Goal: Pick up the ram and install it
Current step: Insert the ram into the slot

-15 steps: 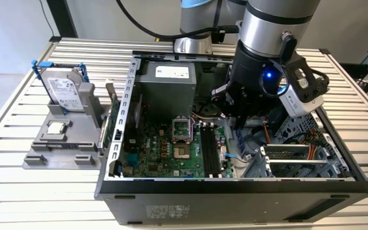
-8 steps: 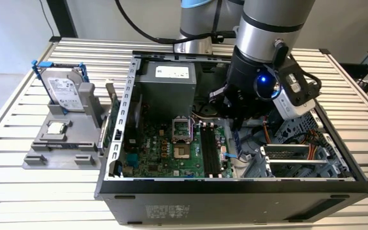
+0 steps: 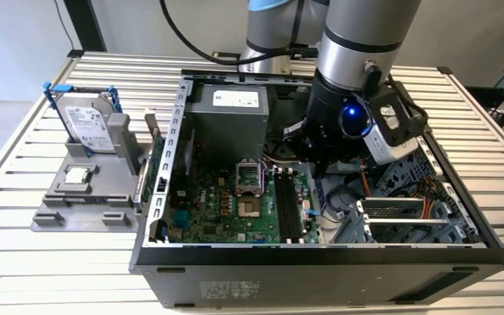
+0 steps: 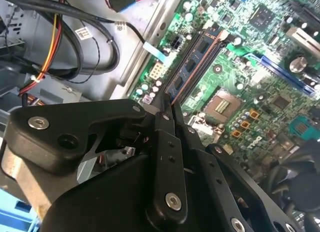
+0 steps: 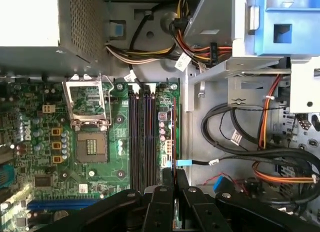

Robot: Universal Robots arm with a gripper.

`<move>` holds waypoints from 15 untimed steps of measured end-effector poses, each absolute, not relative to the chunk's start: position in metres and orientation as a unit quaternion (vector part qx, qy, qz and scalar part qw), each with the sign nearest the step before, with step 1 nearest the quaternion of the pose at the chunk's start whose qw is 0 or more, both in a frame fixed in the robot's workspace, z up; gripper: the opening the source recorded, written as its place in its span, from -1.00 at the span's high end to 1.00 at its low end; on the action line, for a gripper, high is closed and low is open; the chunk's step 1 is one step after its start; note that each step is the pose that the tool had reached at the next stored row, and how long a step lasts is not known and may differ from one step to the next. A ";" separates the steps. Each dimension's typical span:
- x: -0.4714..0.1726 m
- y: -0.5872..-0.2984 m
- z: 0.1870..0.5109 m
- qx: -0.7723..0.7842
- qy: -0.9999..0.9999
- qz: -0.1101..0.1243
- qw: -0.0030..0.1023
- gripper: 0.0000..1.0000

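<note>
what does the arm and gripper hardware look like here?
Arm: grey cylindrical links with a light-blue joint band, black cable looping behind. Wrist is black with a glowing blue light and a grey-and-black camera unit strapped on. Gripper: matte black plates and linkage arms with silver screws, tapering to thin fingers.

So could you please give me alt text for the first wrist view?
The gripper holds the ram on edge between closed fingers over the motherboard, beside the dark memory slots. An open processor socket and bundled cables flank it.
</note>
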State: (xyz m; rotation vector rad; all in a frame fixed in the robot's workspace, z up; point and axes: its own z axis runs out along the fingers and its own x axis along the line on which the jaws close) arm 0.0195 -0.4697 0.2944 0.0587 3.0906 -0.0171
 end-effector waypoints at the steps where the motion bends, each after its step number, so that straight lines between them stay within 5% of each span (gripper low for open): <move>1: 0.019 -0.469 0.293 0.019 0.999 -0.006 0.025 1.00; 15: 0.020 -0.463 0.267 0.020 0.999 -0.006 0.025 1.00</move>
